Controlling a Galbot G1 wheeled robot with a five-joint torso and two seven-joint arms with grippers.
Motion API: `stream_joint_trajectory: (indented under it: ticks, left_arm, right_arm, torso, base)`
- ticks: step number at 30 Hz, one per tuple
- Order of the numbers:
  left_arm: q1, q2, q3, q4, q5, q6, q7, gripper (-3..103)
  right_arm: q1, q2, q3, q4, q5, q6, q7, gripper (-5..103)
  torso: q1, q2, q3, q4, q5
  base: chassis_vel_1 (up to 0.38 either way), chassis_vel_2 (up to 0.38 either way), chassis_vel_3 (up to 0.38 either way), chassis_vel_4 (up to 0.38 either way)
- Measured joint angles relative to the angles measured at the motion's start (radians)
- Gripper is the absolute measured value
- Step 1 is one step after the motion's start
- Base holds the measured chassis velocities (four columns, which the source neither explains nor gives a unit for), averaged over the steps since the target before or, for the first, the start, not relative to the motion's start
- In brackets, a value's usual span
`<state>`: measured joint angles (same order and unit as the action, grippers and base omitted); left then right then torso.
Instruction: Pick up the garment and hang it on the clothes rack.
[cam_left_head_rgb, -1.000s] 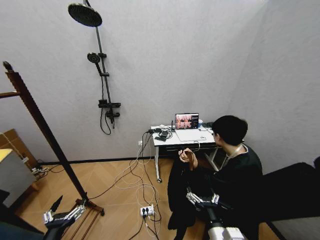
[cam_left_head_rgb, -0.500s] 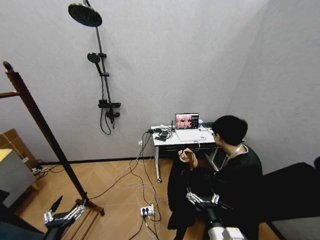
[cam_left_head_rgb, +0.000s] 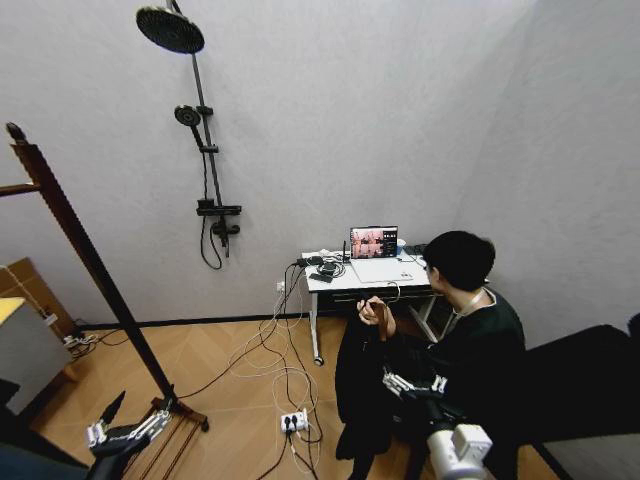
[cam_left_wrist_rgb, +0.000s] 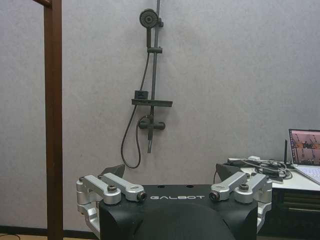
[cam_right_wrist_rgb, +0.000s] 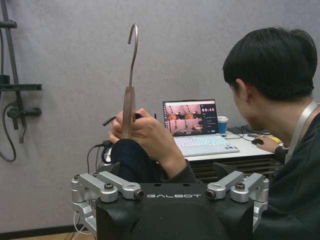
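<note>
A person's hand (cam_right_wrist_rgb: 146, 134) holds up the garment (cam_left_head_rgb: 358, 385), a black coat on a wooden hanger (cam_right_wrist_rgb: 128, 111) with a metal hook (cam_right_wrist_rgb: 133, 44). It hangs in front of the seated person at the lower right of the head view. My right gripper (cam_left_head_rgb: 414, 384) is open just beside the coat's right side, level with its middle. In the right wrist view that gripper (cam_right_wrist_rgb: 172, 194) faces the hand and hanger, which lie beyond its fingers. The clothes rack (cam_left_head_rgb: 62, 212) rises at the far left, its brown post (cam_left_wrist_rgb: 52, 120) ahead of my open left gripper (cam_left_wrist_rgb: 175, 196). The left gripper (cam_left_head_rgb: 125, 434) hangs low near the rack's base.
A white desk (cam_left_head_rgb: 325, 284) with an open laptop (cam_left_head_rgb: 374, 243) stands behind the person. A power strip (cam_left_head_rgb: 293, 422) and loose cables lie on the wooden floor between rack and coat. A shower fixture (cam_left_head_rgb: 206, 150) hangs on the back wall. A cardboard box (cam_left_head_rgb: 28, 285) sits at the left.
My right gripper and wrist have edged to the right beside the coat. The person, the coat and my left arm have stayed put.
</note>
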<state>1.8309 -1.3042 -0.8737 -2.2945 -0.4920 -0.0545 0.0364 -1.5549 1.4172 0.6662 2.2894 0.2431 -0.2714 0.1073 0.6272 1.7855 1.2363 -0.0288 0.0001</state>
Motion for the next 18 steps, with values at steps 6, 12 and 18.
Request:
stream_joint_trajectory:
  ticks: [6, 12, 18]
  left_arm:
    - [0.000, 0.000, 0.000, 0.000, 0.000, 0.000, 0.000, 100]
    - [0.000, 0.000, 0.000, 0.000, 0.000, 0.000, 0.000, 100]
    - [0.000, 0.000, 0.000, 0.000, 0.000, 0.000, 0.000, 100]
  right_arm:
    - [0.086, -0.017, 0.095, -0.003, 0.032, -0.172, -0.030, 100]
    - [0.097, -0.020, 0.107, -0.004, 0.037, -0.195, -0.036, 100]
    - [0.102, -0.031, 0.077, 0.000, 0.038, -0.123, -0.132, 100]
  torso:
    - [0.000, 0.000, 0.000, 0.0000, 0.0000]
    - [0.000, 0.000, 0.000, 0.0000, 0.0000]
    - [0.000, 0.000, 0.000, 0.0000, -0.0001]
  base:
    - [0.000, 0.000, 0.000, 0.000]
    - [0.000, 0.000, 0.000, 0.000]
    - [0.000, 0.000, 0.000, 0.000]
